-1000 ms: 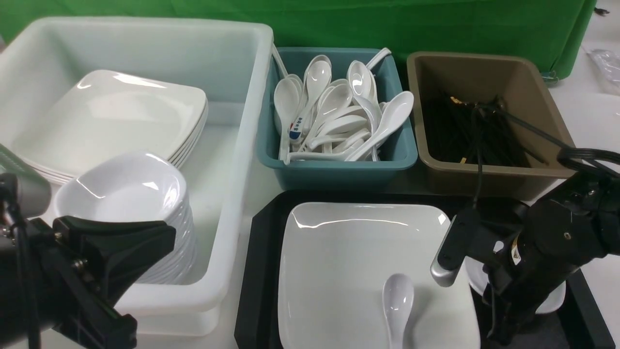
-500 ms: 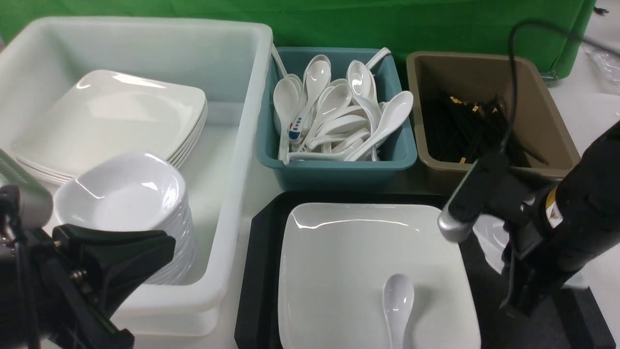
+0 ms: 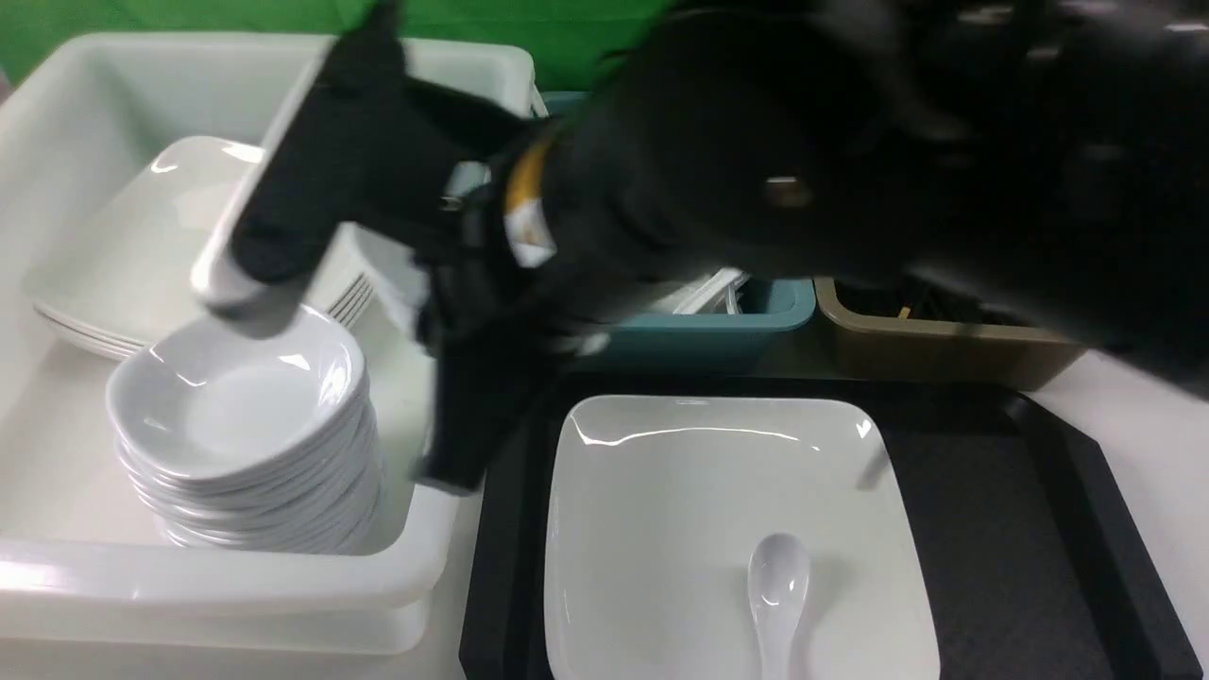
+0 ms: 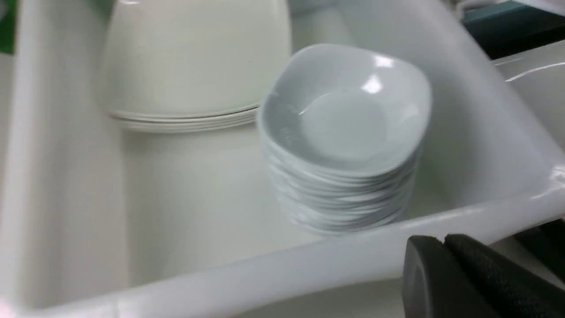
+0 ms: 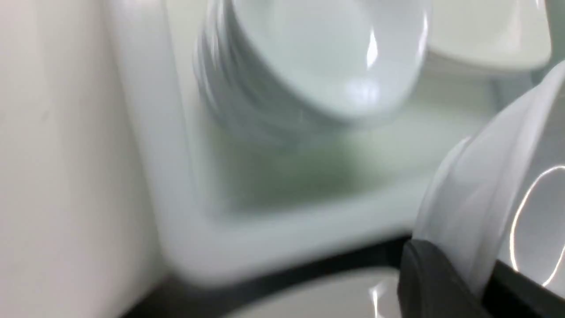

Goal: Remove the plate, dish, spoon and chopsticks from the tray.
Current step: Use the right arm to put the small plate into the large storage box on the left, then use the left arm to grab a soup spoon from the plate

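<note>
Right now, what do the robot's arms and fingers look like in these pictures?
The right arm is bulky and matte black, blurred here, with a yellow-and-white label and a black oblong block ending in a silver tip. The left gripper has black flat fingers with a finely grained surface.

Contents I recorded:

1. Large white plastic tub [image 4: 485, 145], with its near rim crossing my view.
2. A tall stack of small glossy white rounded-square dishes [image 4: 348, 128] stood upright inside it, close to one side wall.
3. A low stack of large white square plates [image 4: 190, 66] sat just beside those dishes.
4. My left gripper [image 4: 442, 247], black, was outside the rim with its jaws pressed together and nothing between them.
</note>
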Tool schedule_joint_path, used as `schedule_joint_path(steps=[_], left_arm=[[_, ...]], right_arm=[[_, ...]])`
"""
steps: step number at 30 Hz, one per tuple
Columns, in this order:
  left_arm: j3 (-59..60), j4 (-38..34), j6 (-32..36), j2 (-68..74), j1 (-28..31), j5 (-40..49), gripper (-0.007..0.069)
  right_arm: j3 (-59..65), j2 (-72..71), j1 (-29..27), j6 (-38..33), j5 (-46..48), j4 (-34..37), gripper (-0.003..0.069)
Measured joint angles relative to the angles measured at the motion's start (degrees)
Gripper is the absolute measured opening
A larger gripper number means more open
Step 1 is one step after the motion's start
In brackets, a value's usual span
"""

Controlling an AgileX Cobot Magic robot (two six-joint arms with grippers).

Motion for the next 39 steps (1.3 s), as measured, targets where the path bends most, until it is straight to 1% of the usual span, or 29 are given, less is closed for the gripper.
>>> schedule_joint_path(steps=[3, 8, 14, 16, 17, 18, 20, 22, 23, 25, 26, 28, 30, 31, 33, 34, 35, 37, 39], left_arm=[[-0.26, 1.95, -1.09, -4.06, 0.0, 3.45, 0.0018], [-0.26, 2.09, -0.5, -5.78, 0.0, 6.74, 0.0018], [-0.26, 2.03, -0.21, -5.8, 0.0, 6.79, 0.0018], [-0.26, 1.17, 0.62, -5.8, 0.0, 6.39, 0.0018], [-0.26, 0.1, 1.37, -5.8, 0.0, 6.05, 0.0018], [-0.26, -0.24, 1.51, -5.8, 0.0, 5.94, 0.0018], [-0.26, -1.82, 3.0, -5.8, 0.0, 5.33, 0.0018], [-0.26, -4.32, 5.27, -5.8, 0.0, 4.57, 0.0018], [-0.26, -4.71, 5.69, -5.8, 0.0, 4.37, 0.0018], [-0.26, -5.42, 6.38, -5.8, 0.0, 3.27, 0.0018], [-0.26, -5.43, 6.45, -5.8, 0.0, 2.96, 0.0018], [-0.26, -5.73, 6.68, -5.8, 0.0, 1.21, 0.0018], [-0.26, -5.92, 6.73, -5.8, 0.0, 0.31, 0.0018], [-0.26, -6.25, 6.73, -5.74, 0.0, -0.27, 0.0018], [-0.26, -6.93, 6.73, -5.19, 0.0, -1.12, 0.0018], [-0.26, -7.06, 6.73, -5.08, 0.0, -1.14, 0.0018], [-0.26, -7.65, 6.73, -4.15, 0.0, -1.33, 0.0018], [-0.26, -9.35, 6.81, -1.46, 0.0, -1.53, 0.0018], [-0.26, -12.15, 7.03, 1.69, -0.22, -1.16, 0.0018]], right_arm=[[-10.61, 9.11, 0.48, -0.38, 0.0, 0.39, 0.0055], [-22.76, 19.86, 0.6, -0.55, -0.15, 1.87, 0.0055], [-26.58, 24.11, 0.66, -1.12, -1.55, 2.12, 0.0062], [-27.02, 24.8, 0.78, -1.24, -1.49, 2.3, 0.0095], [-27.02, 25.19, 1.05, -1.24, -0.83, 2.35, 0.0146], [-27.02, 25.21, 1.12, -1.24, -0.58, 2.35, 0.0153], [-27.02, 25.43, 1.59, -1.24, 0.55, 2.35, 0.0227], [-27.02, 25.36, 2.58, -1.24, 2.7, 2.41, 0.0337], [-27.02, 25.05, 3.04, -1.24, 3.49, 2.41, 0.0372], [-27.02, 24.22, 3.75, -1.24, 5.56, 2.49, 0.0414], [-27.02, 24.1, 3.81, -1.24, 5.56, 2.49, 0.0414], [-27.02, 22.54, 4.43, -1.24, 10.18, 2.18, 0.043], [-27.02, 21.11, 4.44, -1.24, 14.24, 1.38, 0.0419], [-27.02, 20.17, 4.49, -1.11, 16.75, 0.29, 0.0394], [-26.96, 18.71, 4.49, 0.98, 17.17, -2.61, 0.0337], [-26.96, 18.53, 4.49, 1.34, 17.17, -2.93, 0.033], [-26.82, 17.19, 4.49, 3.41, 17.17, -5.31, 0.0269], [-24.51, 13.94, 4.26, 6.5, 17.17, -7.42, 0.017], [-20.2, 9.43, 3.53, 9.58, 17.17, -7.97, 0.0104]])
